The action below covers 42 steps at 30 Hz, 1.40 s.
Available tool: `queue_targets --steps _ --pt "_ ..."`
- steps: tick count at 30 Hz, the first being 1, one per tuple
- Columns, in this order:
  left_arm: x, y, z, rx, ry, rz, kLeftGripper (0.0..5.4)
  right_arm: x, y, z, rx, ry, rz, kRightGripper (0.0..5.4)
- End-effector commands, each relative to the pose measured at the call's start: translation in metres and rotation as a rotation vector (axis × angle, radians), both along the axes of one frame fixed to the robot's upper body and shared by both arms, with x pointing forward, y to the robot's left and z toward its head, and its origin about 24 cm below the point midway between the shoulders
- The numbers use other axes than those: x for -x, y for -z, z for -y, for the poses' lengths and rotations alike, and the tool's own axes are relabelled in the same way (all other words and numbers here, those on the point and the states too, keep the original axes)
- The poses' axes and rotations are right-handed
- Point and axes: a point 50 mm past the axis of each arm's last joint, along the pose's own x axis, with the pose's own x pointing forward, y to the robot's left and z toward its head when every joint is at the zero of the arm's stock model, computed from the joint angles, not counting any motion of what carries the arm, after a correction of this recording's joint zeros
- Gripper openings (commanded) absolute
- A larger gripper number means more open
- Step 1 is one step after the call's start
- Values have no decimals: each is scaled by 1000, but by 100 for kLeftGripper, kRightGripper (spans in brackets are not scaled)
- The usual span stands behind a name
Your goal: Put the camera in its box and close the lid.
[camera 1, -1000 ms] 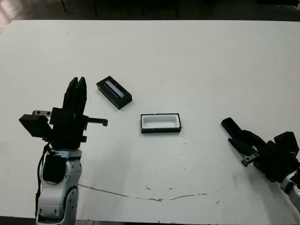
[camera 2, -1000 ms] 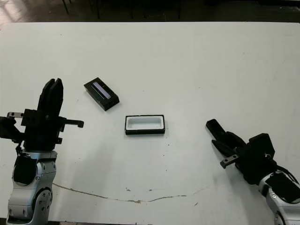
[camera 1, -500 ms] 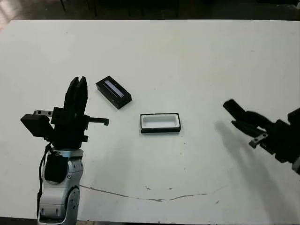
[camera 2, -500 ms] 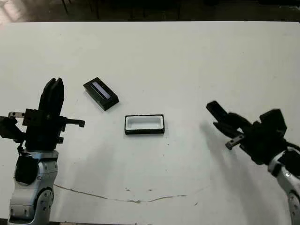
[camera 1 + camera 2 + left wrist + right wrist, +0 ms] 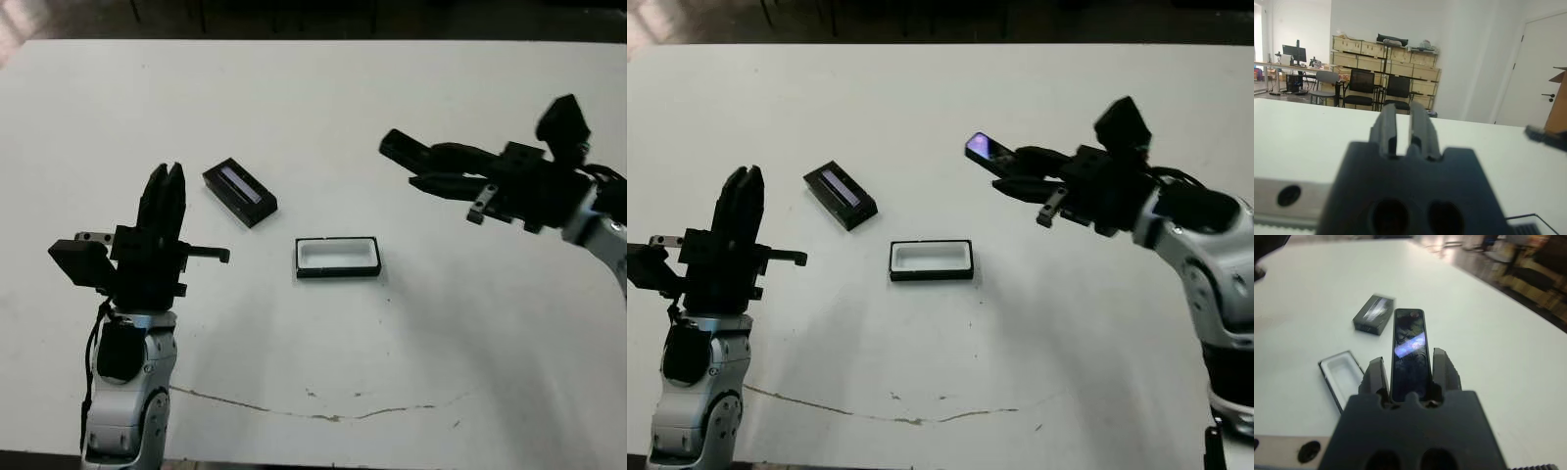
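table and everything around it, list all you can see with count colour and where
camera: one, glossy black with a bluish-white patch, held above the table between the right gripper's fingers
box: one, black walls with white lining, open and empty, near the table's middle
lid: one, black with a pale strip, lying flat on the table to the robot's left of the box, apart from it
table: one, white, with a thin brownish crack line near the front edge
chairs: several, dark, beyond the table in the left wrist view
shelving: pale wooden boxes along the far wall
left gripper: black, raised and pointing forward at the table's left, holding nothing
right gripper: black, reaching in from the right, holding the camera
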Motion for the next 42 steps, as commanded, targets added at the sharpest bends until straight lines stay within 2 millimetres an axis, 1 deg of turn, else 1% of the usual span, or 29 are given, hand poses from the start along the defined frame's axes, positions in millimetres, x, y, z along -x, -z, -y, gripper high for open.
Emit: queue_targets --steps 1,4,7,14,22,34,42 --pt "2 6 -3 -23 -21 -29 0 -7 5 -14 75 -98 -26 25" --pt "2 6 -3 -26 -25 -29 0 -9 3 -29 155 -188 -5 25" --pt "2 6 -2 -24 -26 -28 0 -10 4 -38 194 -252 -20 25" --pt "2 5 -1 -12 -19 -27 0 -11 8 -48 273 -347 -61 25" --pt "1 5 2 -20 -25 -29 0 -15 14 -46 276 -398 -165 25" --pt "2 4 3 -34 -39 -28 0 -17 26 -40 361 -404 -202 25" --pt "3 5 5 -17 -34 -37 0 -17 31 -43 367 -435 -248 25"
